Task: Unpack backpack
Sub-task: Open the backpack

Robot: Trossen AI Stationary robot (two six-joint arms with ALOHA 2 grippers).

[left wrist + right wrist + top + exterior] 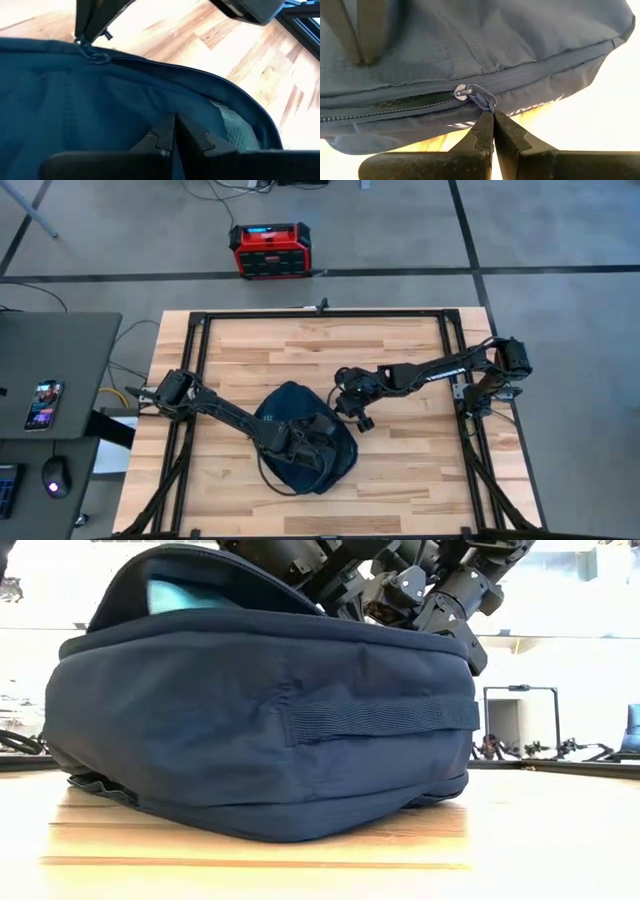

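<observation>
**Right end effector pinching the zipper pull on the backpack**

The backpack [300,442] is lying flat on the wooden tabletop [400,360], low in the centre of the high view. The right end effector [493,116] is reaching in from the right of that frame, and its fingers are closing tight on the metal zipper pull [479,96]; beside the pull the zip is gaping slightly. The left end effector [174,125] is pressing down on the backpack's top panel with its fingers shut together, apparently gripping nothing.

The backpack is looking soft and slack, its fabric sagging and creasing, so it is likely to drag or bunch when the zip is tugged; holding the body down is helping. The small pull is the right hold for opening; the webbing handle [385,718] on the side is offering a firmer grip for lifting.
</observation>
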